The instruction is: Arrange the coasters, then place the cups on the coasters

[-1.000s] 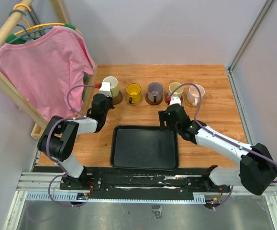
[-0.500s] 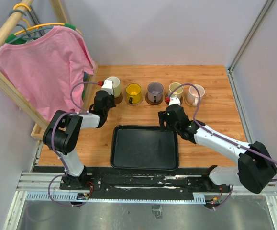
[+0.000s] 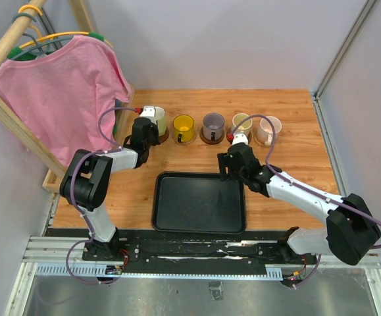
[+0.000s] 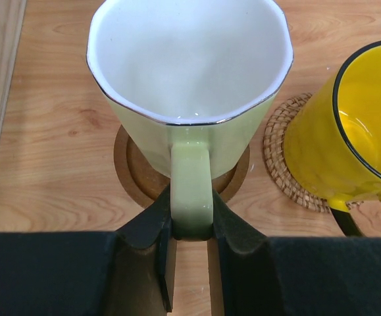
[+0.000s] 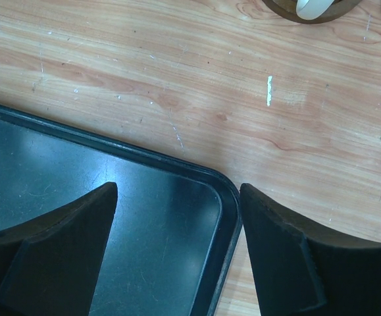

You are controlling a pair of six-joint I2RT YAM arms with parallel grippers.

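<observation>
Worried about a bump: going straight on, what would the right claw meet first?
Probably the far right corner of the black tray, seen between the open fingers of the right claw; depth unclear.

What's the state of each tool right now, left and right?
Left tool: closed on the handle of the pale green mug.
Right tool: open, empty, above a corner of the black tray.

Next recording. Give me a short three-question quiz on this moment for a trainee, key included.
1. True or false: the left tool is shut on the handle of the pale green mug.
2. The yellow mug stands on: A) a woven coaster, B) a napkin, C) bare wood?
3. Which object's corner lies below the open right tool?
Key: 1 true; 2 A; 3 the black tray.
</observation>
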